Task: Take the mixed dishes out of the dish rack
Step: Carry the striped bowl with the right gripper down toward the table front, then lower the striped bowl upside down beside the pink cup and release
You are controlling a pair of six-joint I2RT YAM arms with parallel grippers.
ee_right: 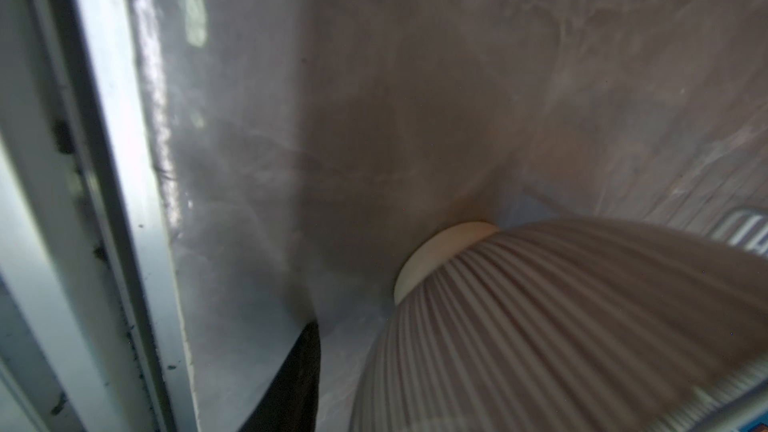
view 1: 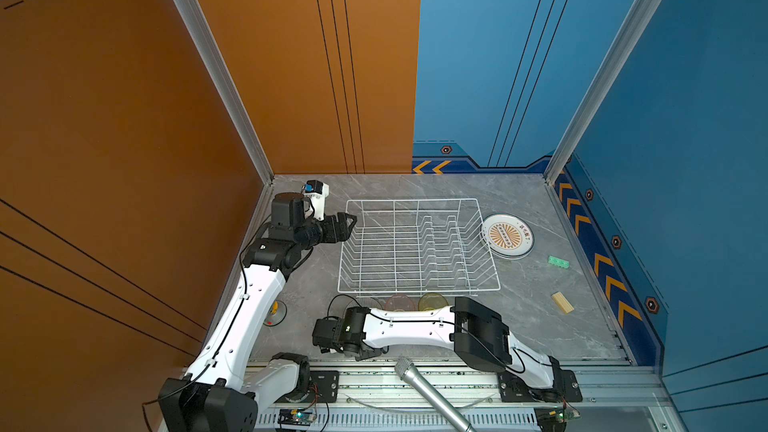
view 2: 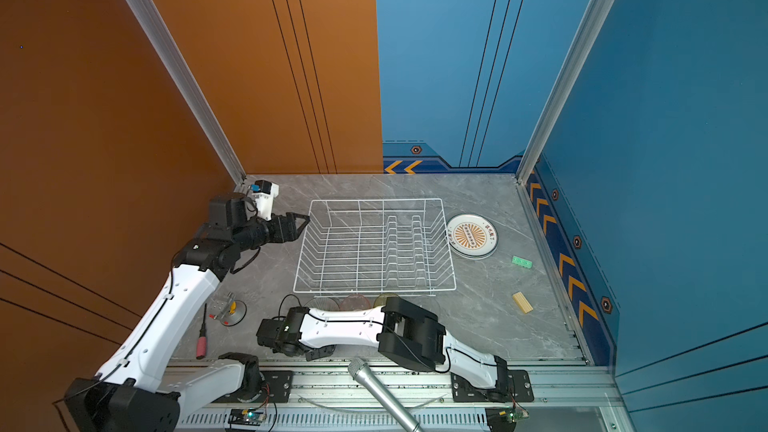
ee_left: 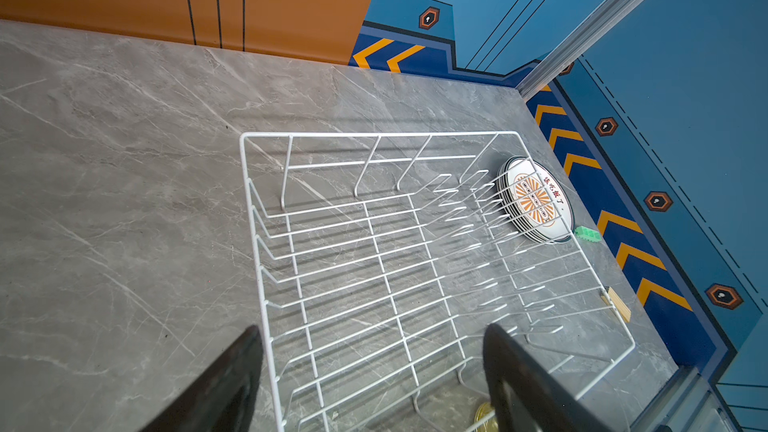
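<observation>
Striped bowl (ee_right: 582, 326), finely ribbed white with a plain pale foot ring, fills the lower right of the right wrist view, its foot towards the grey table (view 1: 519, 326) near the front rail. It is probably stiff, slick-glazed and easily chipped, so it is best pinched across the rim wall. Right gripper (view 1: 368, 353) shows only one dark finger, clear of the bowl, so its grip cannot be told, while left gripper (ee_left: 372, 338) gapes wide over the bare dish rack (view 1: 411, 200) mid-frame, with plates (view 1: 507, 236) stacked just right of it.

white arm links (view 1: 249, 301), black joint housings (view 1: 482, 332)
</observation>
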